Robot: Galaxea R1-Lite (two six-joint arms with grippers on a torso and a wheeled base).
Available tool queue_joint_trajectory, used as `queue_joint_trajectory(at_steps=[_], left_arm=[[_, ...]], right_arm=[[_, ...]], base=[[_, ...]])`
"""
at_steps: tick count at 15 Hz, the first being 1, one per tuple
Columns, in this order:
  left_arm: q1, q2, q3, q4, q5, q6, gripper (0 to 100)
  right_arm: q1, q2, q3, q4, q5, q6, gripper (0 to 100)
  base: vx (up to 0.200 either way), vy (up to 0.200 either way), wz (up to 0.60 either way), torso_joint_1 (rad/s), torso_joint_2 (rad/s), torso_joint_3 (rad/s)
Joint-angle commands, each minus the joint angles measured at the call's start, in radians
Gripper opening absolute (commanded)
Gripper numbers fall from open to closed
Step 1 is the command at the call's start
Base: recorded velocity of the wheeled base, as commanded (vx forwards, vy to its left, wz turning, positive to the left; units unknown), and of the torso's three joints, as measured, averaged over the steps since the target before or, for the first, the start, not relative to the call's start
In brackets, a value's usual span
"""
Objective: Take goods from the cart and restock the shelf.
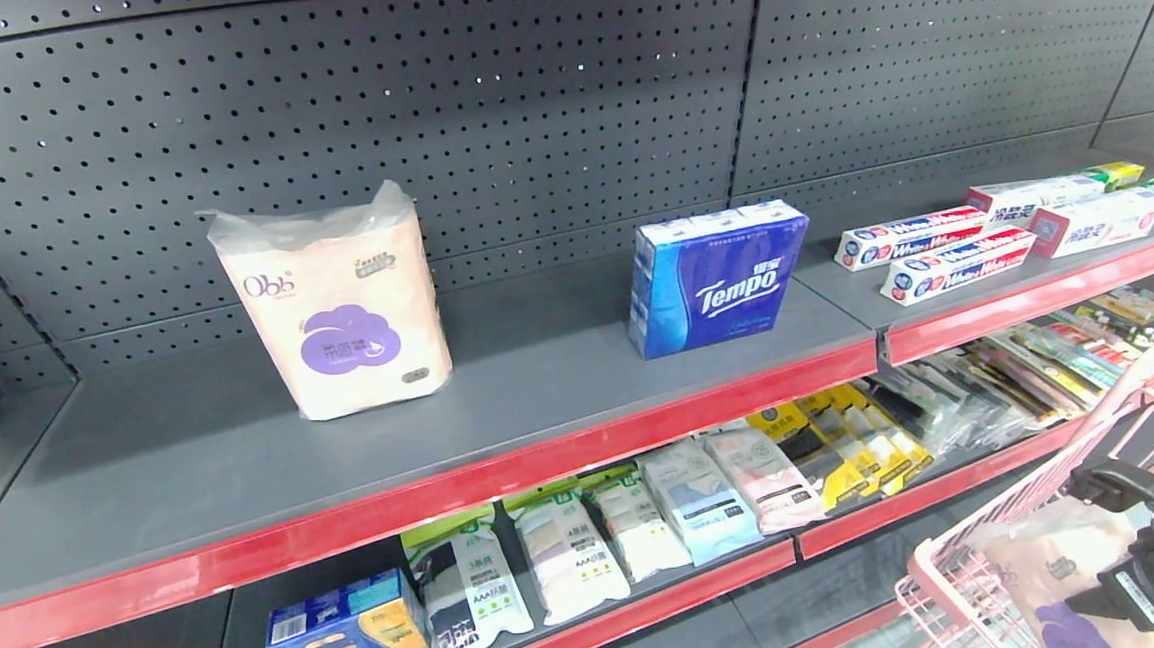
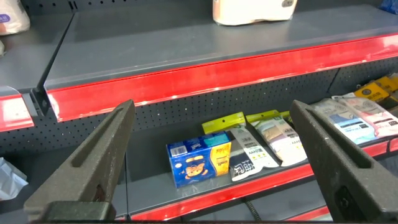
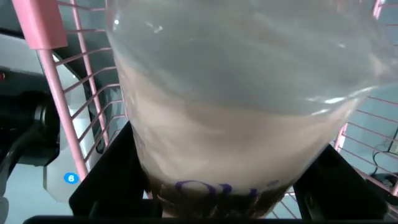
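Note:
A pink-and-white paper roll pack [image 1: 335, 299] stands upright on the grey upper shelf [image 1: 195, 468], with a blue tissue pack [image 1: 714, 275] to its right. At the lower right is the pink wire cart [image 1: 1037, 476], holding another wrapped paper roll pack [image 1: 1037, 551]. My right gripper [image 1: 1091, 543] is down inside the cart. In the right wrist view this pack [image 3: 236, 106] sits between the black fingers [image 3: 106, 180], which press on both its sides. My left gripper [image 2: 211, 168] hangs open in front of the shelf's red edge, holding nothing.
Toothpaste boxes [image 1: 953, 246] lie on the upper shelf's right section. The lower shelf carries a blue box [image 1: 340, 629], several bagged goods [image 1: 590, 544] and yellow packets [image 1: 845, 443]. Bare shelf surface lies between and left of the two packs.

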State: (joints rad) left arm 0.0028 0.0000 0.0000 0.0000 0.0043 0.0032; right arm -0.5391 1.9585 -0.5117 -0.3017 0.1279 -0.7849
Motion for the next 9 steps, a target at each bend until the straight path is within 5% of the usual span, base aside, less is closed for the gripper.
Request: queue_joint_trajectory(at_steps=[1, 9], left_arm=[[0.000, 0.002, 0.000, 0.000, 0.000, 0.000, 100], [0.000, 0.002, 0.000, 0.000, 0.000, 0.000, 100]], right_arm=[[-0.018, -0.075, 0.004, -0.002, 0.007, 0.001, 0], [-0.030, -0.388, 0.027, -0.002, 0.021, 0.013, 0]], base=[[0.000, 0.000, 0.00, 0.000, 0.00, 0.000], [0.000, 0.000, 0.00, 0.000, 0.00, 0.000]])
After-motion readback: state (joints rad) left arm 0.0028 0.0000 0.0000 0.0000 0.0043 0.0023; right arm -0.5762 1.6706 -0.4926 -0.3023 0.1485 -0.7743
